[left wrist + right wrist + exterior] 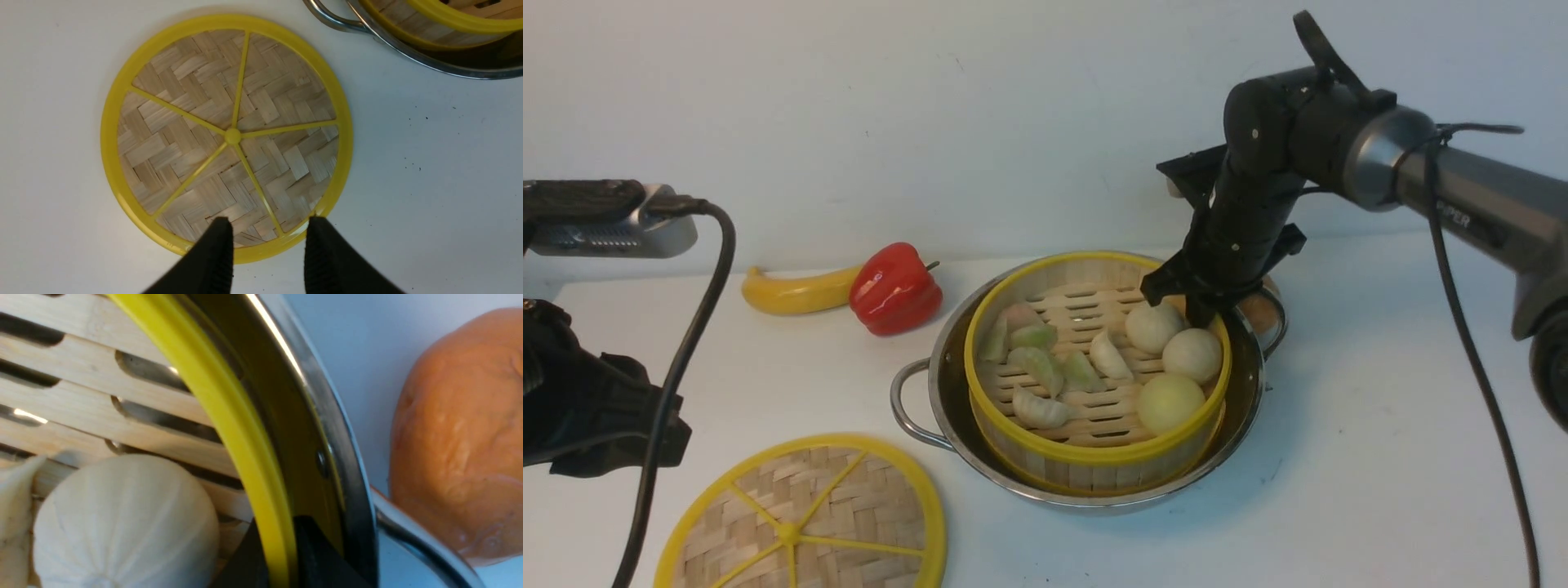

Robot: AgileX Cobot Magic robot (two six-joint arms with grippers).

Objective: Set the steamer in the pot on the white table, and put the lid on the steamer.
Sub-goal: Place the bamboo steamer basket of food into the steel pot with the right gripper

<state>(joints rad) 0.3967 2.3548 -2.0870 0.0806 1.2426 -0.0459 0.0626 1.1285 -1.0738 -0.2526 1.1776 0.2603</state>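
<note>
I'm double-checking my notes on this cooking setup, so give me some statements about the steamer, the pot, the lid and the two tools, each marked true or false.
1. The steamer sits inside the pot. True.
2. The lid covers the steamer. False: it lies flat on the table, beside the pot.
3. The right tool pinches the steamer's yellow rim. True.
4. The left tool is clamped on the lid. False: it is open, over the lid's edge.
5. A green pepper lies behind the pot. False: the pepper is red, next to a banana.
</note>
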